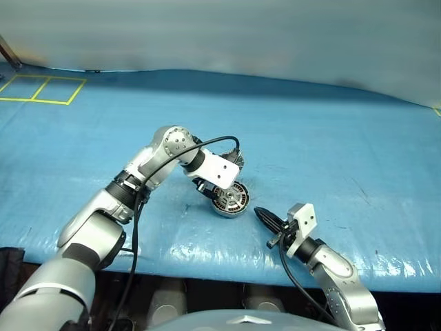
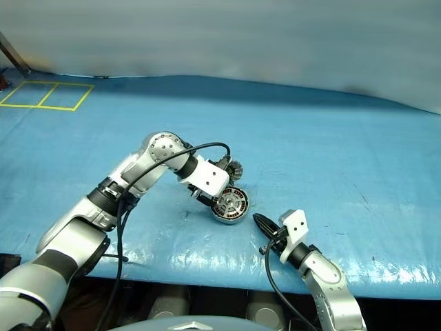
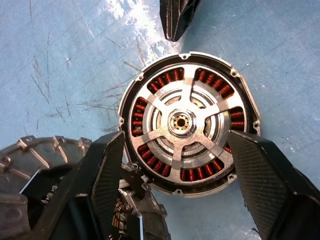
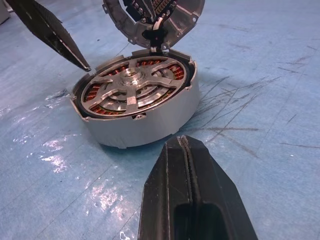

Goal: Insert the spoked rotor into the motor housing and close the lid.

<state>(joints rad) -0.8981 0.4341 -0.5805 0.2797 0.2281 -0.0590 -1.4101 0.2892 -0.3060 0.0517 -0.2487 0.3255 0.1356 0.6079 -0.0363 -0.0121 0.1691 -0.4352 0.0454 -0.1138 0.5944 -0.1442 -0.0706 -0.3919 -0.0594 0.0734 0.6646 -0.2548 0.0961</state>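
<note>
The motor housing stands on the blue table just ahead of me, copper windings showing inside. The spoked rotor lies flat within it, silver spokes and hub facing up. The lid stands swung up on its hinge at the housing's far side, ribbed inner face showing. My left gripper hangs over the housing, open, one finger on each side of the rim, holding nothing. My right gripper is shut and empty, low over the table a short way to the right of the housing, pointing at it.
Blue sheeting covers the whole table, with scratch marks around the housing. Yellow tape squares mark the far left corner. The table's front edge runs close below the housing. Black cables loop off both wrists.
</note>
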